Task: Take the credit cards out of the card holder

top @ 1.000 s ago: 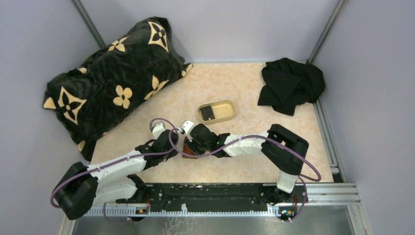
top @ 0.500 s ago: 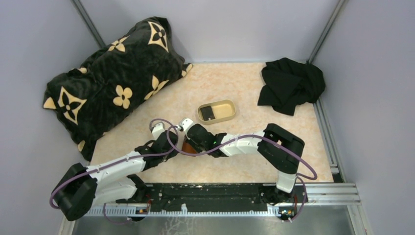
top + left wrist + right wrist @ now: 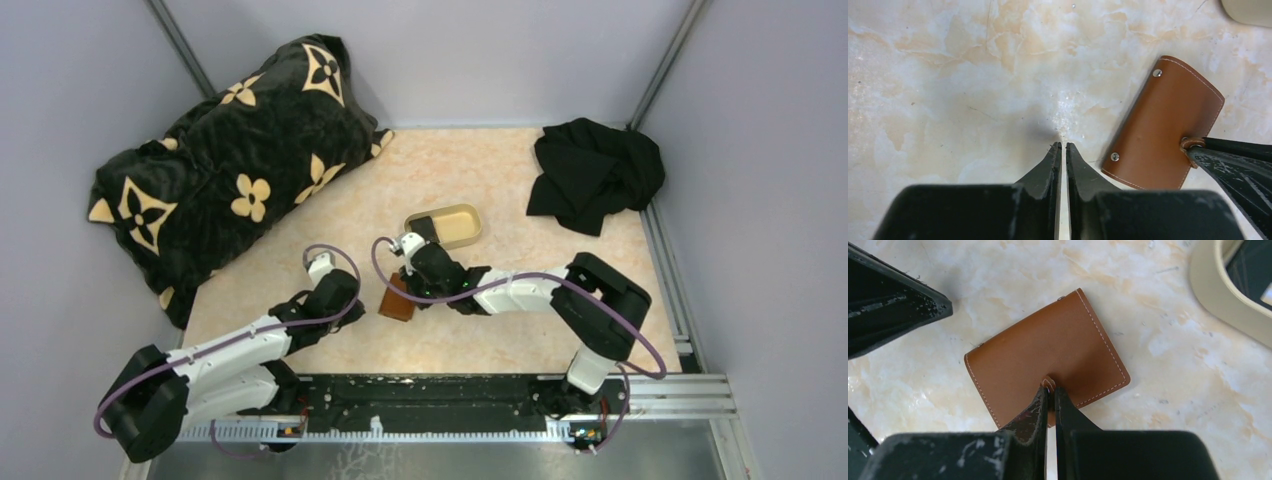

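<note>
Our right end effector (image 3: 1050,390) pinched the tab (image 3: 1048,383) of the shut card holder (image 3: 1048,350), our left end effector (image 3: 1063,146) was closed on nothing; we judged unfolding came next.

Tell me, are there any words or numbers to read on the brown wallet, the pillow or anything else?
No words, numbers or brands can be read anywhere.
card holder: plain brown, only stitching and metal studs.
pillow: tan flower and star shapes, no letters.
dark card in the tray: too little shows to tell if it has print.
</note>
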Available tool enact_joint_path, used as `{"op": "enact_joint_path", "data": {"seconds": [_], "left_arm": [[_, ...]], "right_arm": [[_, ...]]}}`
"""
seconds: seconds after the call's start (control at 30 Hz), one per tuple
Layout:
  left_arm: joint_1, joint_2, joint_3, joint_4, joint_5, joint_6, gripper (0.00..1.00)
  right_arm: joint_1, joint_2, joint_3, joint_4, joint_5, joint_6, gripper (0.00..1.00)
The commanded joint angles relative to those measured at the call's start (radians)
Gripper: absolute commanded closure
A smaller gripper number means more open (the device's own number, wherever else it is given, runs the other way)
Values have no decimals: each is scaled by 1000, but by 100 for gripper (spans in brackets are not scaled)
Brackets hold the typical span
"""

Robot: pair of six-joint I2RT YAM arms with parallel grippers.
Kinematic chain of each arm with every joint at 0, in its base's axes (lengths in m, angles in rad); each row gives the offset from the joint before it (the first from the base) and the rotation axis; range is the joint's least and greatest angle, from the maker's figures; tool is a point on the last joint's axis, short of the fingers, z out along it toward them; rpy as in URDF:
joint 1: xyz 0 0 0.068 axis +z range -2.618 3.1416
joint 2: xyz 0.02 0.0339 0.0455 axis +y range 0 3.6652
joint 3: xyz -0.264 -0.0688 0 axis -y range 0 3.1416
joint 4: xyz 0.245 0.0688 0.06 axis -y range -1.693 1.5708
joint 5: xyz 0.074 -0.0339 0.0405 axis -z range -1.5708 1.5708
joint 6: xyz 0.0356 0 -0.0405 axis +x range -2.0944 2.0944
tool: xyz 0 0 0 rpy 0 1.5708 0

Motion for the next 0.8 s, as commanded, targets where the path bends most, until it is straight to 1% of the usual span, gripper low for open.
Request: {"op": "enact_joint_path", "data": {"seconds": [0.0,0.17,0.37,0.5,0.6,0.63,0.77], "left_arm": [[0,-19,-1,34,10,23,86],[0,-4,16,54,15,37,83],[0,30,45,93,34,57,81],[0,54,73,110,46,65,79],[0,69,88,123,53,66,69],[0,74,90,127,55,65,64],[0,83,106,142,62,74,50]], "right_arm": [[-23,-103,-42,69,-76,55,100],[-23,-156,-93,98,-42,81,100],[-50,-198,-143,134,-37,114,100],[-89,-220,-181,179,-74,156,100],[-118,-245,-219,235,-125,184,100],[-121,-256,-229,251,-131,185,100],[-124,-304,-230,275,-165,185,100]]}}
